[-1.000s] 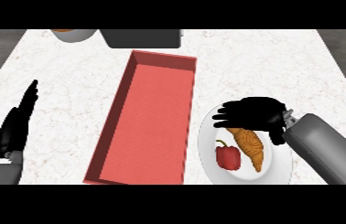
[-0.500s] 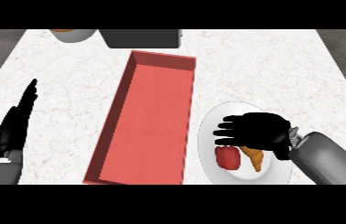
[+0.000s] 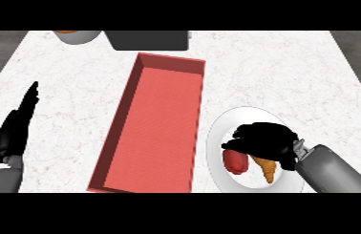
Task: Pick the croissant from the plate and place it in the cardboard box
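Stage: grasp, none of the transfer done | right hand [image 3: 264, 141] curled down over croissant [image 3: 266, 167], on plate [image 3: 224, 132] near worktop's front right | cardboard box [image 3: 155, 128] holds nothing | left hand [image 3: 15, 132] open, resting at left edge | remaining: lift, carry, place.

Right robot hand [image 3: 264, 137] fingers curled downward, left robot hand [image 3: 15, 130] resting open

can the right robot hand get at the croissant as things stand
Probably yes. The right robot hand is already over the plate, its curled fingers on the upper end of the croissant. The red pepper lies beside it, not in the way.
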